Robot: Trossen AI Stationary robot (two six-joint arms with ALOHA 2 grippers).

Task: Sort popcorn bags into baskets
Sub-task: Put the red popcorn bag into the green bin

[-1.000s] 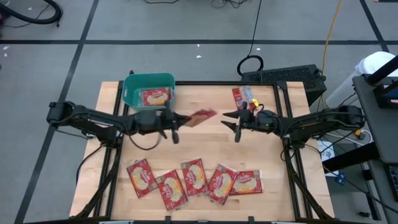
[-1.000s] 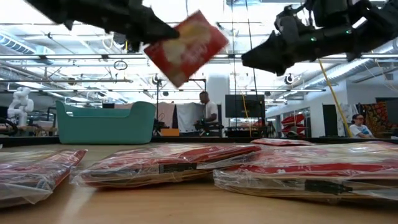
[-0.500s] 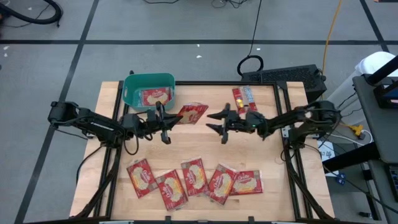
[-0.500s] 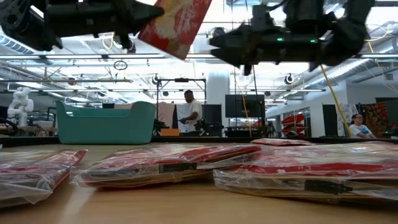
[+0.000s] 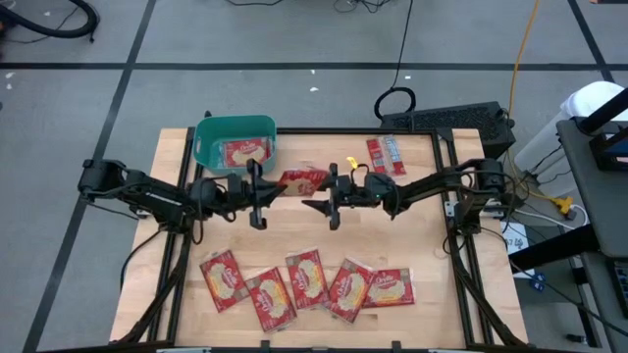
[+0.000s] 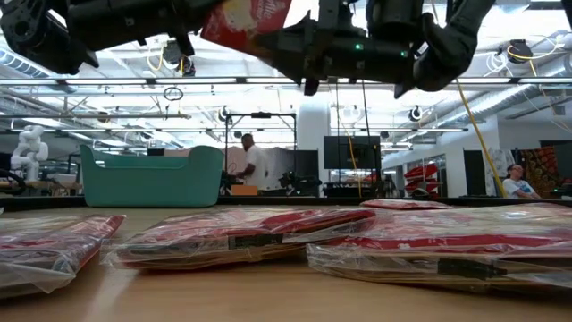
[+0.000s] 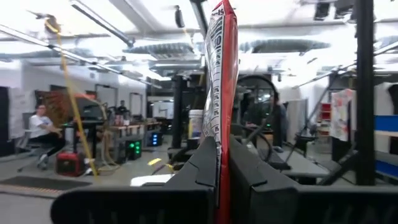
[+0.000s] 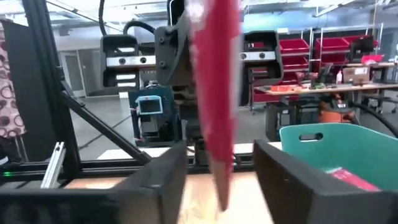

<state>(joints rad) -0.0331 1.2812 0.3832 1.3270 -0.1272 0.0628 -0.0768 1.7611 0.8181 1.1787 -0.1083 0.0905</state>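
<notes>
Jaws of left gripper [image 5: 267,184] clamped on popcorn bag [image 5: 301,180], mid-air at basket's [image 5: 209,129] 4 o'clock; right gripper [image 5: 328,196] jaws gaping astride it w/o contact. Bag prob. light, floppy, slick: pinch edge seam.

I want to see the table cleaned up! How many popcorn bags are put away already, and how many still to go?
One bag lies in the basket. The left gripper holds another bag in the air, with the right gripper open around its far end. Five bags wait at the table's front, one at the back.
</notes>
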